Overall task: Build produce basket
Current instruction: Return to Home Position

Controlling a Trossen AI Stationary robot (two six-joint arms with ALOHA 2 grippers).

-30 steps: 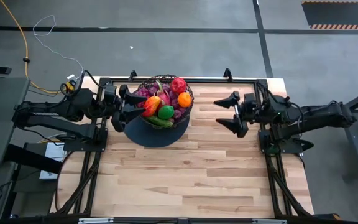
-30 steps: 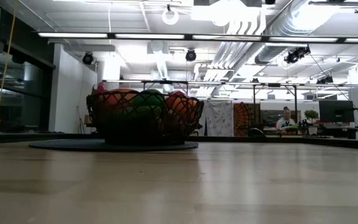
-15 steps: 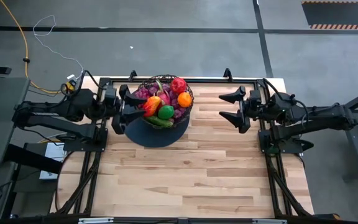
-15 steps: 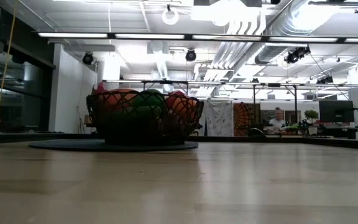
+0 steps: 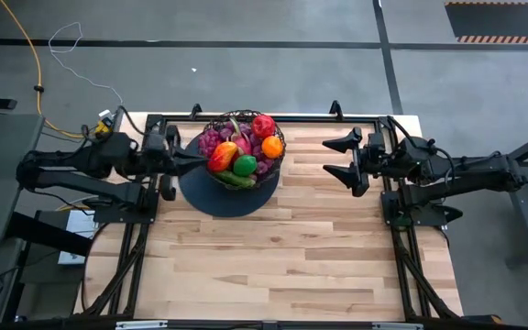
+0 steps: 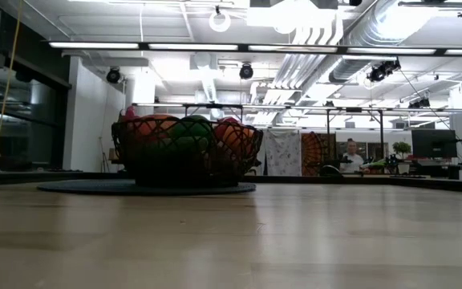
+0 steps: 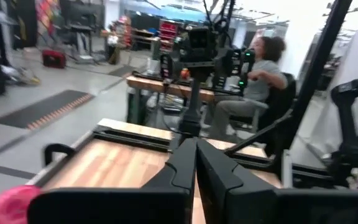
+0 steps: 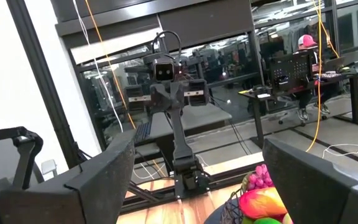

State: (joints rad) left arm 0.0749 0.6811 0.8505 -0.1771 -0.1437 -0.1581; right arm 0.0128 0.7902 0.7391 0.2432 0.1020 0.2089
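Right, the basket sits at the back of the tabletop, just left of centre, on the dark disc. It's loaded: orange, green round fruit, red fruit, grapes and cucumber are all inside the rim. I see no loose produce on the wood, so I'd call the fill done, with only homing left.

The left gripper is clenched with nothing in it. It's level and well above the basket's height, off to its left. The right gripper is released and empty, fingers wide apart, well to the right of the basket.

How I'd home:
- **Left arm:** pull straight back to the left before any lift or swing. The tip is well above the mesh, but a low sideways sweep could snag a wire and drag the basket off the disc.
- **Right arm:** it has free space, so fold it directly.
- **Speed:** keep it moderate. The fruit is piled above the rim, and a bump could roll the red fruit out.
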